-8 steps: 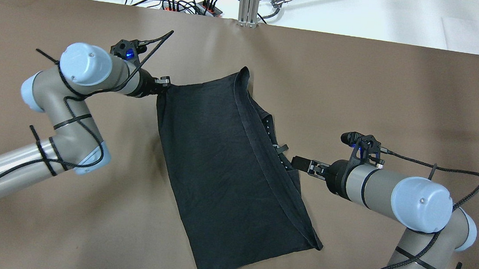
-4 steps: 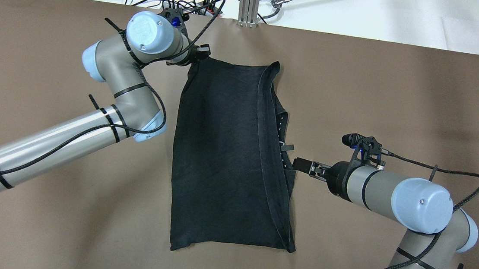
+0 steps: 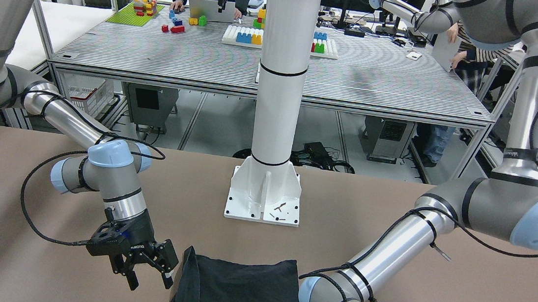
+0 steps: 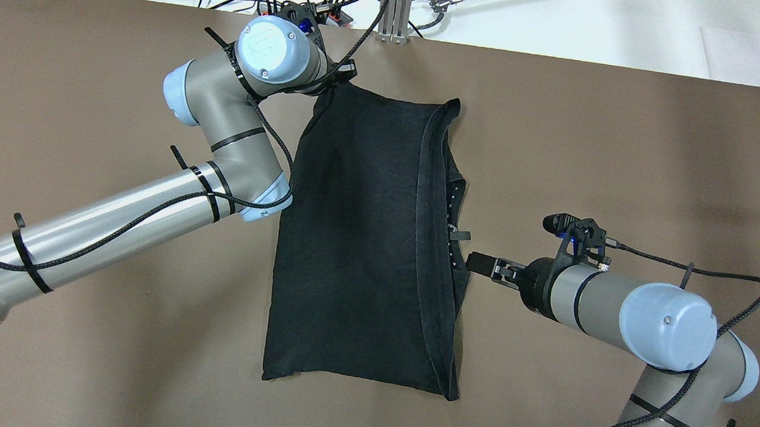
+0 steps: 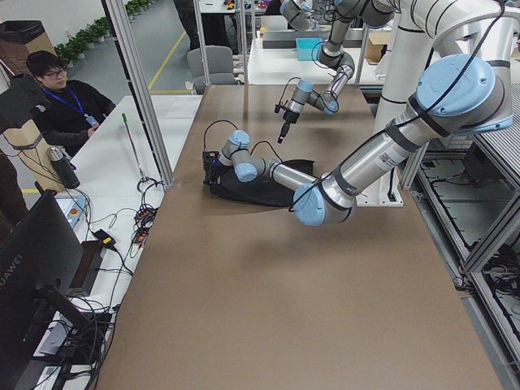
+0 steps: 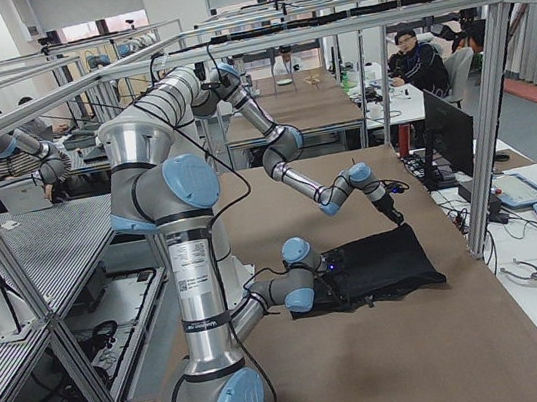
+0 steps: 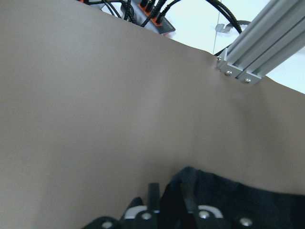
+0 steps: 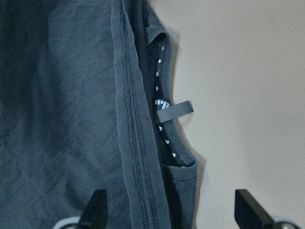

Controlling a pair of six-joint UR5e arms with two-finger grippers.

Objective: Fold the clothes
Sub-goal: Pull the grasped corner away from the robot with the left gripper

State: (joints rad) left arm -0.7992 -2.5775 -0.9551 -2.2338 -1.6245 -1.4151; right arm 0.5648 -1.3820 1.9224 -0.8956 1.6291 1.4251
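Overhead exterior gives me the clearest read of the clothes point(image 4: 357, 239). The garment is already doubled into one tidy dark rectangle, lying flat on the brown table point(image 4: 632, 160) in front of the white post point(image 3: 279, 97) and roughly in line with its base.

I judge the fold as well along. The stitched hem point(image 4: 423, 231) has been laid across the body and ends just short of the neck opening point(image 8: 164, 119). The neck, with its small grey label point(image 8: 174, 110), peeks out past the hem. What looks left to do is a last squaring of the far corner, a release, and perhaps one more fold across the length to make a compact packet.

The rectangle's long axis runs straight away from the post towards the operators' edge. The neck points to the robot's right of the post, so the garment's own head-to-hem line lies crosswise to that long axis.

My left gripper point(image 7: 169, 202) is at the corner farthest from the post, on the robot's left. Its fingers are pinched together on the cloth there, and the corner is drawn up into a small peak. My right gripper point(image 3: 149, 277) sits to the robot's right of the post, just beside the neck edge. Its fingers are spread wide and hold nothing.
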